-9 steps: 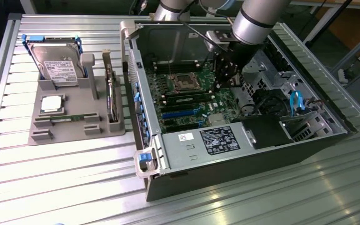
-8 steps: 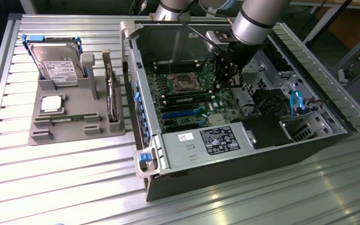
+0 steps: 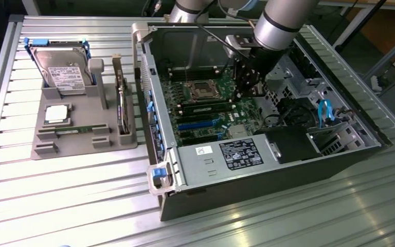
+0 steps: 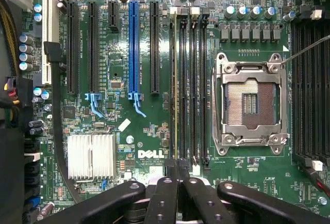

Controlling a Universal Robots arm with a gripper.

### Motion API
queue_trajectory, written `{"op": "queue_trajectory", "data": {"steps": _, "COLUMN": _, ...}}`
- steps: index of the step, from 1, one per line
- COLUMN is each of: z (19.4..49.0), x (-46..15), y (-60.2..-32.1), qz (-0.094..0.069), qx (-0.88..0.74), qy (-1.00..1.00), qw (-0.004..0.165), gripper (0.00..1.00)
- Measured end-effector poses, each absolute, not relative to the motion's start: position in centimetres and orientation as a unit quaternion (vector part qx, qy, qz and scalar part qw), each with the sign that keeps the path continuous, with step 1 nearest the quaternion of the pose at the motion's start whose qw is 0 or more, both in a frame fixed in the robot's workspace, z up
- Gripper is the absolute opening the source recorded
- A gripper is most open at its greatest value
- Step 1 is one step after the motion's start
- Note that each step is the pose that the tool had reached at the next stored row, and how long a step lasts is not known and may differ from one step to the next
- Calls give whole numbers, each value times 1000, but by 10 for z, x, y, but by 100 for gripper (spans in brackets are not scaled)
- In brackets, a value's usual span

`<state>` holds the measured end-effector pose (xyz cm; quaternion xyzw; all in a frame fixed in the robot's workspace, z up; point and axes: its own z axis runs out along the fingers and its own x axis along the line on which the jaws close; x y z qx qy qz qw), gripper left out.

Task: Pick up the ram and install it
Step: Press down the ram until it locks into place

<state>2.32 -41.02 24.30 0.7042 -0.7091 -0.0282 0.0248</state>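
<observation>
A thin green ram stick point(image 3: 74, 129) lies in a groove of the grey parts tray point(image 3: 43, 149), at the exterior view's left. Inside the open computer case, another ram stick point(image 3: 205, 107) stands edge-on in the motherboard's memory slot point(image 4: 175, 90) nearest the blue slot. My gripper point(image 3: 250, 90) hangs over the motherboard, far from the tray. Its black fingers point(image 4: 165, 193) are pressed together, and the gripper point(image 4: 178, 171) sits just above one end of that seated stick. I see nothing between the fingers. The CPU socket point(image 4: 250, 102) beside the memory slots is bare.
The tray also holds a hard drive point(image 3: 64, 72), a square silver CPU point(image 3: 57, 114) and an upright expansion card point(image 3: 121, 103). Case walls, a power supply point(image 3: 235, 154) and drive cages with blue cables point(image 3: 324, 113) surround the motherboard. A silver heatsink point(image 4: 92, 156) sits near the fingers.
</observation>
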Motion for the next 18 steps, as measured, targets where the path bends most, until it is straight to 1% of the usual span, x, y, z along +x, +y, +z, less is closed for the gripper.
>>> {"op": "queue_trajectory", "data": {"steps": 9, "z": 230, "x": 23, "y": -410, "qz": -28, "qx": 704, "qy": -709, "qw": 25, "gripper": 9}}
{"op": "queue_trajectory", "data": {"steps": 11, "z": 243, "x": 23, "y": -408, "qz": -25, "qx": 704, "qy": -709, "qw": 27, "gripper": 9}}
{"op": "queue_trajectory", "data": {"steps": 12, "z": 244, "x": 21, "y": -407, "qz": -25, "qx": 704, "qy": -709, "qw": 28, "gripper": 9}}
{"op": "queue_trajectory", "data": {"steps": 18, "z": 244, "x": -23, "y": -407, "qz": -24, "qx": 704, "qy": -709, "qw": 25, "gripper": 9}}
